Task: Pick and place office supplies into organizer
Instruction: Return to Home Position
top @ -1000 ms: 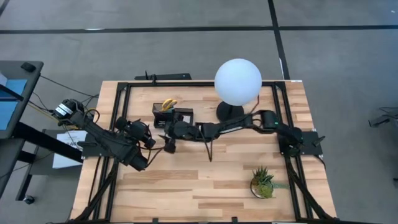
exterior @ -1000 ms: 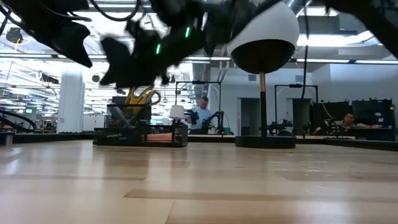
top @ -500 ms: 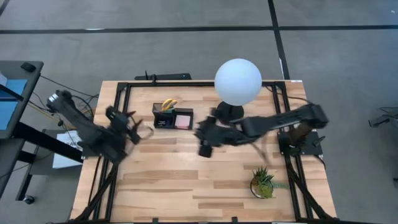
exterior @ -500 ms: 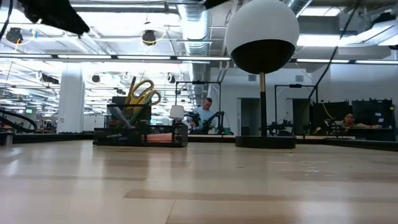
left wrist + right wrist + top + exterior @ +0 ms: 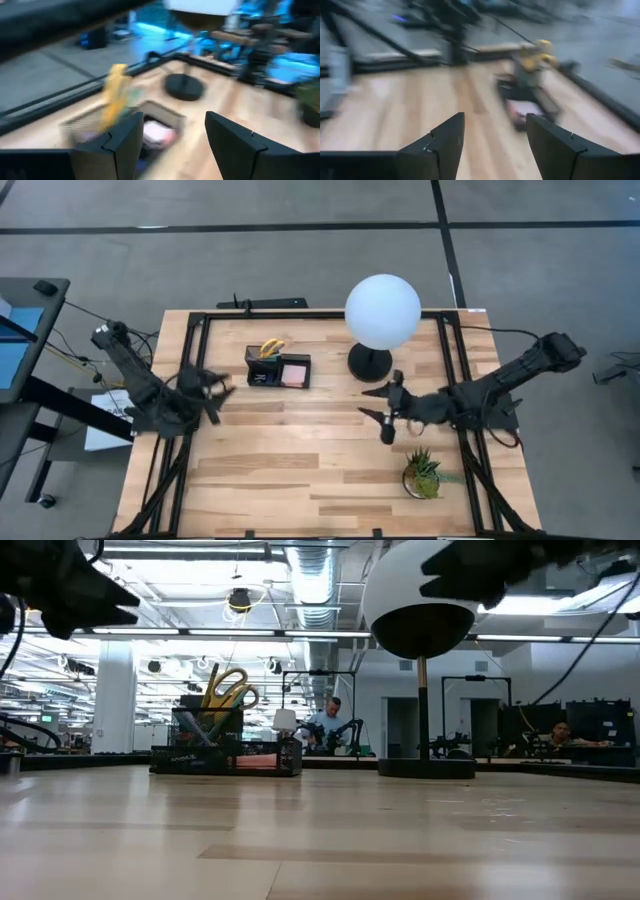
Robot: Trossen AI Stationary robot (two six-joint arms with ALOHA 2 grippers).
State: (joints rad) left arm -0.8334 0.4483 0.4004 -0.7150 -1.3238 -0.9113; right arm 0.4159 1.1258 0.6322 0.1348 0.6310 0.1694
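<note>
The black organizer (image 5: 278,367) stands on the table at the far middle. Yellow-handled scissors (image 5: 271,348) stick up out of its pen cup, and a pink sticky-note pad (image 5: 294,373) lies in its lower tray. My left gripper (image 5: 218,395) hovers open to the organizer's left, near the table's left edge, with nothing between its fingers. My right gripper (image 5: 368,403) hovers open to the organizer's right, below the lamp, also holding nothing. Both wrist views look toward the organizer (image 5: 125,131) (image 5: 527,97) past open fingers.
A white globe lamp (image 5: 382,312) stands on a round black base (image 5: 370,362) right of the organizer. A small green potted plant (image 5: 422,473) sits near the front right. Black frame rails (image 5: 192,380) run along the table's sides. Bare wood lies in front of the organizer.
My right gripper has drawn back from the organizer, both grippers staying open and holding nothing. My left gripper has stayed near the table's left edge and turned. My right gripper has swept up and toward the table's right edge, clearing the organizer in the low view.
</note>
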